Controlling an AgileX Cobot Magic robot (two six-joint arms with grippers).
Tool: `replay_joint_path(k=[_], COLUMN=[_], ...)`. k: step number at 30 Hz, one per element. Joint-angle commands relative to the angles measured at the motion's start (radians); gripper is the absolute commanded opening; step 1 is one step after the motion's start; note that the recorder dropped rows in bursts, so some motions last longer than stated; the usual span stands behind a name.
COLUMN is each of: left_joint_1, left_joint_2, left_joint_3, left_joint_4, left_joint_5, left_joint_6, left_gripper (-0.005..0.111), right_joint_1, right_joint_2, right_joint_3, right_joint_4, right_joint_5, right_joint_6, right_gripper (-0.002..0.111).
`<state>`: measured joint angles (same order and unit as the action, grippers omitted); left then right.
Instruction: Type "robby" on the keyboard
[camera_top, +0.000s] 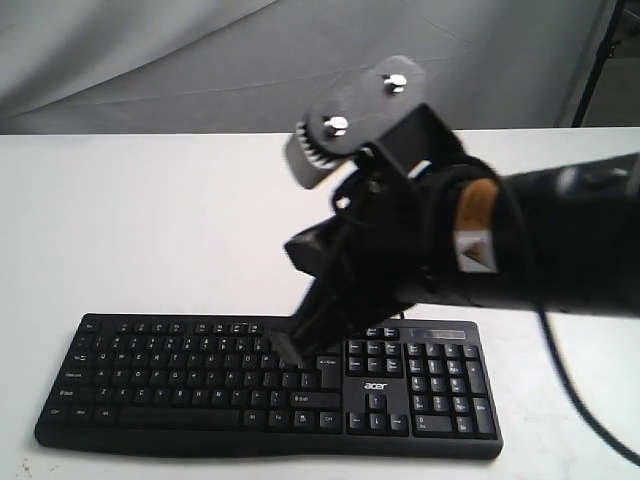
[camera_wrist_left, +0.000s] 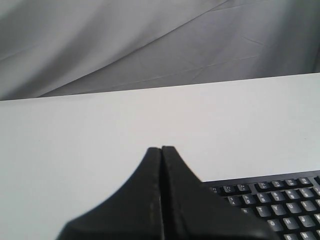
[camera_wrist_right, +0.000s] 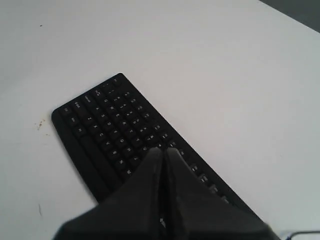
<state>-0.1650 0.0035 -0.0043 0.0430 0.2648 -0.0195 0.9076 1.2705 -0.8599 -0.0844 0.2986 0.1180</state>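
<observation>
Nearest the exterior camera, along the front edge of the white desk (camera_top: 150, 220), lies the black keyboard (camera_top: 200, 385), number pad to the right. Above its letter block my right end effector (camera_top: 292, 352) points down, fingers pressed together into one tip, at keys toward the block's right end. Which key, and whether it touches, I cannot tell. My left end effector (camera_wrist_left: 161, 149), likewise pressed together, hovers over bare desk off a keyboard corner. Grey cloth (camera_top: 150, 60) hangs behind. No screen shows, so I cannot judge how many letters remain.
</observation>
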Motion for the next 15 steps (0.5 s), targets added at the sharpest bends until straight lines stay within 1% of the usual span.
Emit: replay_joint_path(k=[1,6,10,15], left_joint_1=[-0.006,-0.006,-0.006,-0.006], left_joint_2=[-0.003,-0.003,-0.003,-0.003], left_joint_3=[0.004,0.004,0.004,0.004], left_joint_4=[0.005,0.005,0.005,0.005], left_joint_5=[-0.007,-0.007,-0.007,-0.007], left_joint_6=[-0.003,-0.003,-0.003,-0.003], left_gripper=[0.0,0.0,0.0,0.0], right_joint_1=[-0.004,-0.004,-0.004,-0.002], right_joint_2=[-0.111,-0.128,-0.13,-0.188], right_joint_3=[0.078,0.083,0.083,0.083], right_joint_4=[-0.149,-0.158,-0.125,-0.111], right_joint_5=[0.013,0.017,0.031,0.09], right_joint_6=[0.21,0.212,0.212,0.212], right_gripper=[0.0,0.0,0.0,0.0])
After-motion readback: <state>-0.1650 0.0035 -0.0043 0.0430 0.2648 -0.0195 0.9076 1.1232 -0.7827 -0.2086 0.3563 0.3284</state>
